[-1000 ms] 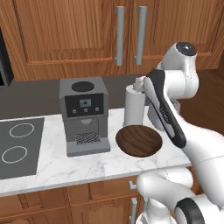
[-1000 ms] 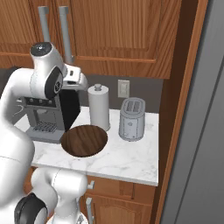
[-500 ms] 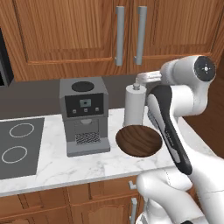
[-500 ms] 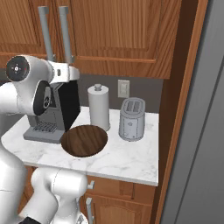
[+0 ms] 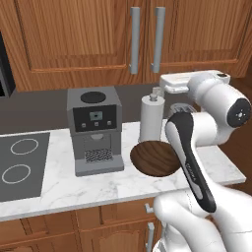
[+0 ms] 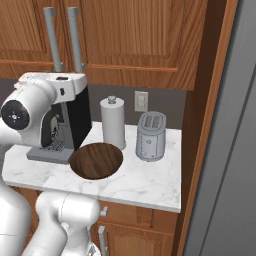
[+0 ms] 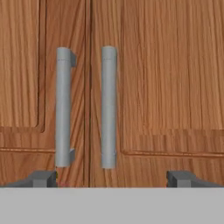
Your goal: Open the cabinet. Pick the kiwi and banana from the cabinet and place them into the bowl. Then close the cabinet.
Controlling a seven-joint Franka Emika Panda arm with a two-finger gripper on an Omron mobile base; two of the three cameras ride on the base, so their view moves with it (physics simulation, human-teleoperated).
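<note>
The cabinet (image 5: 88, 34) is closed, its two panelled doors meeting at a pair of long grey bar handles (image 5: 135, 39). In the hand view both handles (image 7: 108, 107) stand straight ahead, some way off. My gripper (image 7: 113, 179) is open and empty, its fingertips (image 7: 43, 178) spread wider than the pair of handles. In the base views my hand (image 5: 172, 82) hovers in front of the doors, above the paper towel roll. The dark wooden bowl (image 5: 155, 158) (image 6: 96, 160) lies empty on the marble counter. The shut doors hide the kiwi and banana.
A grey coffee machine (image 5: 96, 130) stands left of the bowl, a paper towel roll (image 5: 151, 118) (image 6: 113, 122) behind it and a toaster (image 6: 151, 136) to its right. A cooktop (image 5: 19, 165) lies at far left. A tall wooden panel (image 6: 212, 115) bounds the counter on the right.
My arm has drawn back and down, away from the cabinet, turning the hand to face the doors. The jaws stay open. Nothing on the counter has moved.
</note>
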